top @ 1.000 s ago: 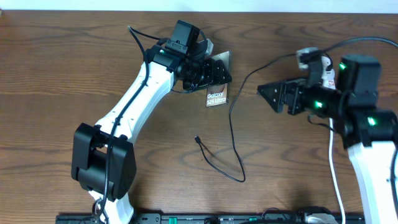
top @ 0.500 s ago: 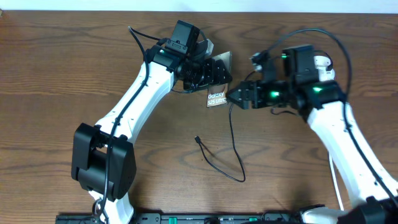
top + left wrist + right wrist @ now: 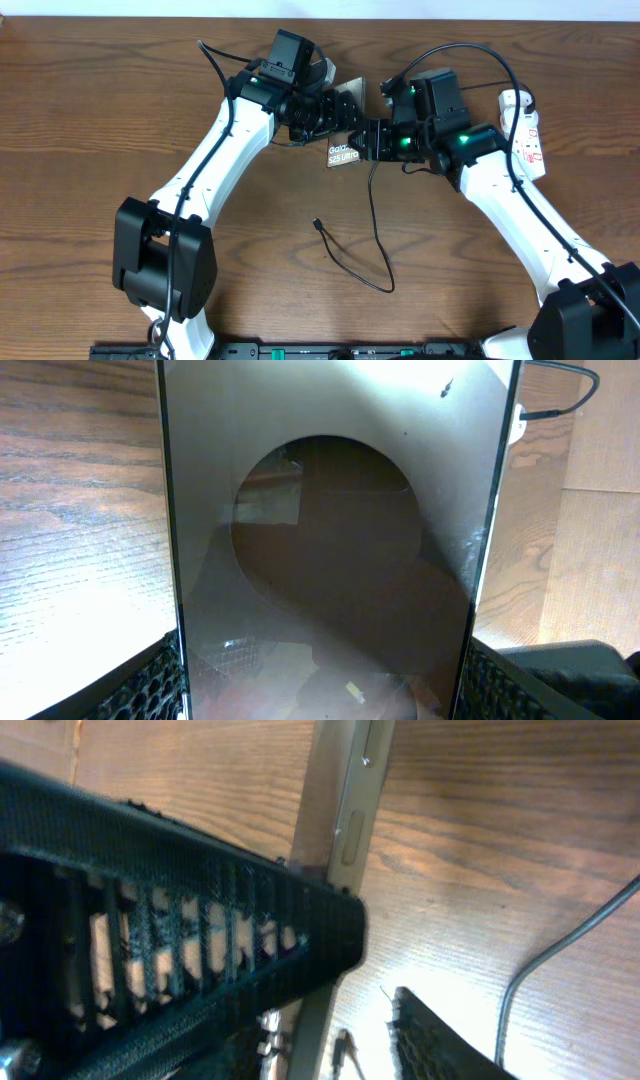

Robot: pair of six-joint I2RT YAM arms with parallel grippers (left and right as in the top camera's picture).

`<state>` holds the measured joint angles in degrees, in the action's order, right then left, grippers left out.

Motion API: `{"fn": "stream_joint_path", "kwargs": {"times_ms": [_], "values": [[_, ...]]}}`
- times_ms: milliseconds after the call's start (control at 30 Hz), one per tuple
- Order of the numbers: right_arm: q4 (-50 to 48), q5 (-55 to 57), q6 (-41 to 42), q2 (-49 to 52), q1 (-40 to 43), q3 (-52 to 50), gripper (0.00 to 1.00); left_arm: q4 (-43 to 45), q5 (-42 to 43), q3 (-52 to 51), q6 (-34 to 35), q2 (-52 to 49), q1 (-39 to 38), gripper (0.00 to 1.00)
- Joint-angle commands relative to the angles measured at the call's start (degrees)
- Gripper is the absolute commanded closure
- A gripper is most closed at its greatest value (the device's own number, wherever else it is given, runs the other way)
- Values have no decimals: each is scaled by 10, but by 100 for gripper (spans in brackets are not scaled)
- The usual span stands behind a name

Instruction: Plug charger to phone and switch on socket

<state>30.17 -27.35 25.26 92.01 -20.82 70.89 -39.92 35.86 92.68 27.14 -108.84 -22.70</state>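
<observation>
Overhead, the left gripper (image 3: 338,112) is clamped on the phone (image 3: 345,156), held tilted over the far middle of the desk (image 3: 100,120). Just beside it, the right gripper (image 3: 368,140) has its jaws apart at the phone's edge. The charger plug (image 3: 317,224) lies loose nearer us, with the socket (image 3: 527,140) far right. My call: hold the phone steady, keep the port end clear, then fetch that plug.

Glossy phone (image 3: 330,510), matt wood-grain table (image 3: 90,120)
</observation>
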Motion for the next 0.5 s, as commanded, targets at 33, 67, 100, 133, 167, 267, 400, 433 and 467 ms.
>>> {"fn": "stream_joint_path", "kwargs": {"times_ms": [33,67,100,133,167,267,400,433,467], "values": [[-35,-31,26,2,-10,10,68,-2,27,2,-16,20,-11,30],[-36,-32,31,2,-12,10,71,-2,27,2,-16,20,-11,30],[-35,-32,31,2,-14,10,76,-2,27,2,-16,20,-11,30],[-36,-32,31,2,-16,10,78,-2,27,2,-16,20,-11,30],[-36,-32,30,2,-18,10,78,-2,27,2,-16,20,-11,30],[-37,-28,30,2,-23,10,77,-2,27,2,-16,20,-11,30],[-37,-24,30,2,-26,10,76,-2,28,2,-16,20,-11,30],[-36,-20,30,2,-26,10,76,-2,28,2,-16,20,-12,30],[-36,-16,30,2,-26,10,76,-3,28,2,-16,20,-12,30]]}}
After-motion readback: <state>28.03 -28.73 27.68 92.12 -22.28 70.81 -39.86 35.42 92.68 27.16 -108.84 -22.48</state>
